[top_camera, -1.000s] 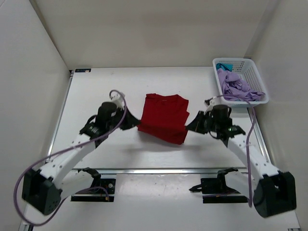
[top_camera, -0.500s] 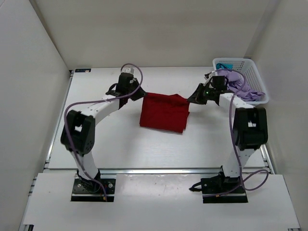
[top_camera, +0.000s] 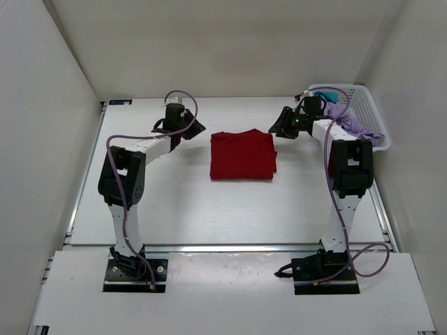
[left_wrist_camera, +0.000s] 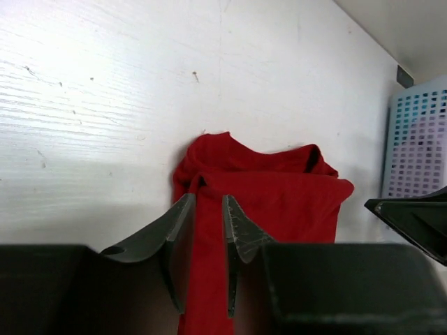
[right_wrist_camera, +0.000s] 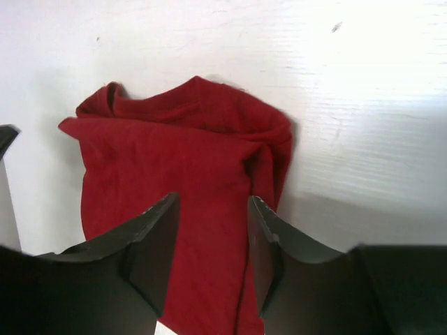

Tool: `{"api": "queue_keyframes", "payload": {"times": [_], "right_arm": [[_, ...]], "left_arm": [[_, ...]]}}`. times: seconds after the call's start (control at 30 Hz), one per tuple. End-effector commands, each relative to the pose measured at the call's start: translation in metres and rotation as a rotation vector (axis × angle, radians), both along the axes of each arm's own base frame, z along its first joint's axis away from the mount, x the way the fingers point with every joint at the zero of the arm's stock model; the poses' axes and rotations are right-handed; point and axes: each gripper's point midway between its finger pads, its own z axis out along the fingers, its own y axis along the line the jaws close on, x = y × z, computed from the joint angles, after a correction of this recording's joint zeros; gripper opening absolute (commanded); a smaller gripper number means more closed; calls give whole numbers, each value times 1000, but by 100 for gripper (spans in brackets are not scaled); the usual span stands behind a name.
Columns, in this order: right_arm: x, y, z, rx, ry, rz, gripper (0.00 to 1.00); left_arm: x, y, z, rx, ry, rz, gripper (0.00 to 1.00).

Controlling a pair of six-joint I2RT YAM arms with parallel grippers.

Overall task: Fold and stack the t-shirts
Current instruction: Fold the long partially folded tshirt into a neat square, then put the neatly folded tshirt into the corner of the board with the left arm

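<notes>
Seeing both jaws parted and empty, flanking the folded dark red t-shirt, I find the lavender t-shirt in the basket just right of my right jaws.

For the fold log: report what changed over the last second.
Both arms carried the near edge of the red shirt to the far side, folding it over; then the left jaws and right jaws opened and let go. It lies flat, folded. The basket and lavender shirt stayed put.
</notes>
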Motion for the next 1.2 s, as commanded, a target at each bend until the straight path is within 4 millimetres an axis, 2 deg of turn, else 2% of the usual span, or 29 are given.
{"api": "queue_keyframes", "payload": {"times": [0.0, 0.03, 0.07, 0.1, 0.13, 0.17, 0.2, 0.23, 0.3, 0.4, 0.47, 0.53, 0.6, 0.67, 0.8, 0.83, 0.9, 0.97, 1.03, 1.07, 1.1, 1.17], "right_arm": [[-3, 1, 38, -67, -102, -26, 43], [-12, 1, 45, -79, -123, -39, 43], [-17, 8, 60, -60, -168, -43, 36], [-31, 12, 46, -57, -145, -33, 23], [-47, 25, 44, -22, -148, -3, 17], [-62, 36, 38, 11, -135, 22, 5], [-69, 39, 39, 19, -143, 35, 0], [-80, 45, 32, 35, -144, 47, 0], [-88, 51, 18, 37, -131, 56, 0], [-99, 54, -12, 38, -42, 79, 0], [-107, 50, -25, 33, -9, 67, 0], [-111, 48, -36, 33, 7, 58, 0], [-115, 46, -34, 45, 0, 61, 0], [-114, 47, -29, 40, -6, 64, 1], [-117, 51, -8, 42, -53, 91, 28], [-116, 50, -1, 38, -73, 88, 32], [-119, 51, 5, 34, -92, 94, 33], [-126, 53, 8, 42, -88, 101, 34], [-131, 58, 22, 60, -125, 117, 34], [-132, 58, 32, 71, -148, 113, 34], [-136, 59, 32, 71, -151, 115, 33], [-144, 64, 43, 77, -179, 124, 34]], "left_arm": [[-9, -14, 60, -20, -143, -40, 33], [-18, -22, 62, -18, -150, -64, 33], [-34, -34, 57, -24, -158, -98, 33], [-44, -40, 48, -26, -142, -121, 34], [-54, -50, 45, -25, -136, -165, 35], [-65, -51, 27, -13, -90, -173, 34], [-74, -52, 15, -1, -69, -189, 36], [-81, -54, 12, 3, -66, -199, 37], [-95, -42, -11, 8, -25, -181, 41], [-100, -18, -20, -25, -6, -128, 50], [-102, -10, -24, 5, -9, -119, 56], [-108, -11, -38, 34, 21, -149, 60], [-108, -13, -52, 41, 63, -163, 66], [-109, -22, -57, -4, 76, -204, 69], [-108, -31, -66, -120, 101, -231, 72], [-106, -31, -66, -132, 91, -226, 72], [-102, -29, -74, -130, 99, -210, 72], [-97, -33, -82, -113, 124, -215, 66], [-87, -42, -91, -90, 135, -224, 48], [-78, -46, -85, -83, 121, -229, 41], [-79, -49, -96, -72, 141, -237, 36], [-67, -62, -95, -65, 132, -254, 18]]}}
